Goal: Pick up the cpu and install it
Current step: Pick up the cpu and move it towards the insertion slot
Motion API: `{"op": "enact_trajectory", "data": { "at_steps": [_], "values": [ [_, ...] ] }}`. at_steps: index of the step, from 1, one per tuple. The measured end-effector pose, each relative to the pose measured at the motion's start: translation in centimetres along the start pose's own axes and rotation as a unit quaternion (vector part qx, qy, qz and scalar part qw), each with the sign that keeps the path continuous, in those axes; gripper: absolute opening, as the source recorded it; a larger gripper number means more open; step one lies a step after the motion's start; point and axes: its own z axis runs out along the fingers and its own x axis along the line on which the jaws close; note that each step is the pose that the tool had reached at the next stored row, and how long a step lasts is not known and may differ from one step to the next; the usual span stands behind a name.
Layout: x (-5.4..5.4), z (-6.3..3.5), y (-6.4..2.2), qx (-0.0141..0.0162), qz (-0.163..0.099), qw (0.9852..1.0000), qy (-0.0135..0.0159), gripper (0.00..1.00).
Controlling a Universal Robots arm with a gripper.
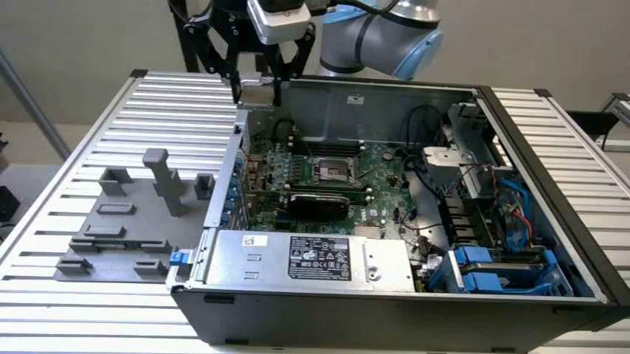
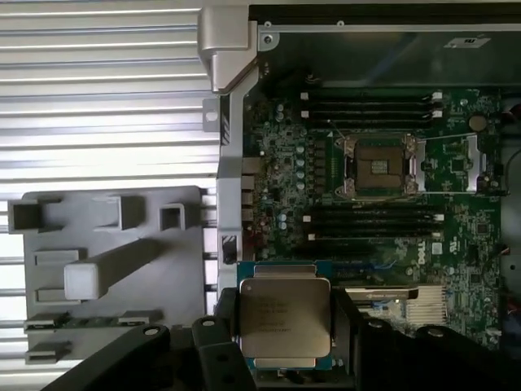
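The pick-up is done, with the end effector clamped on the cpu, held aloft well apart from the empty motherboard socket, so installing remains.

Robotics lab bench: a ribbed aluminium-profile table carries an open desktop PC case with exposed motherboard, a grey fixture tray and a robot arm.

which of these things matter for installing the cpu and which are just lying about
For the job:
cpu, held in the gripper
socket on the motherboard

Just lying about:
grey tray outside the case
power supply
blue drive caddies
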Motion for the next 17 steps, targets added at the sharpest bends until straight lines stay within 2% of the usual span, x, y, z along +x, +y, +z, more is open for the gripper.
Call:
{"op": "enact_trajectory", "data": {
  "at_steps": [17],
  "values": [
    [-6.0,2.37,5.33,0.0022,0.0,1.0,-0.0001,0.55]
  ]
}}
